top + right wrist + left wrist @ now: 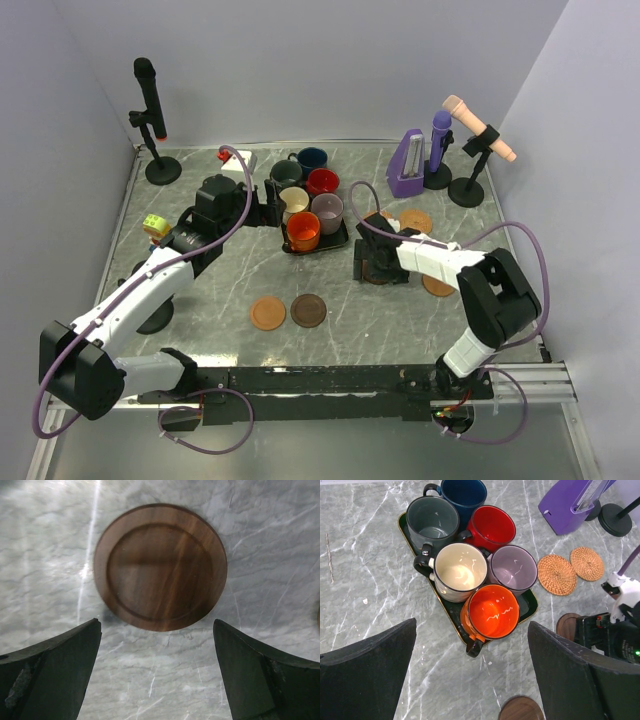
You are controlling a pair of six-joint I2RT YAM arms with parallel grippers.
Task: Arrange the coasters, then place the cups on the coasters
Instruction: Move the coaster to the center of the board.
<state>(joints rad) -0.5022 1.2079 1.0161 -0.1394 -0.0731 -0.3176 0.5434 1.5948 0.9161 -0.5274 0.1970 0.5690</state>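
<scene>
Six cups stand packed on a black tray [405, 524]: dark grey-green [432, 522], navy [463, 492], red [492, 527], cream [460, 570], mauve-grey [512, 570] and orange [492, 611]. My left gripper [472, 680] hangs open high above the table just left of the cream cup, holding nothing. My right gripper [157, 670] is open low over the table, and a dark brown coaster [160, 566] lies flat just beyond its fingertips, free of them. A tan coaster [268, 313] and a second dark brown coaster [308, 310] lie side by side near the front. Two woven coasters [556, 574] [587, 563] lie right of the tray.
Another tan coaster [438, 286] lies by the right arm. A purple metronome [408, 165] and three microphone stands [470, 190] [163, 170] stand along the back. A small toy [155, 228] and a white box [238, 160] sit at the left. Walls close in on three sides.
</scene>
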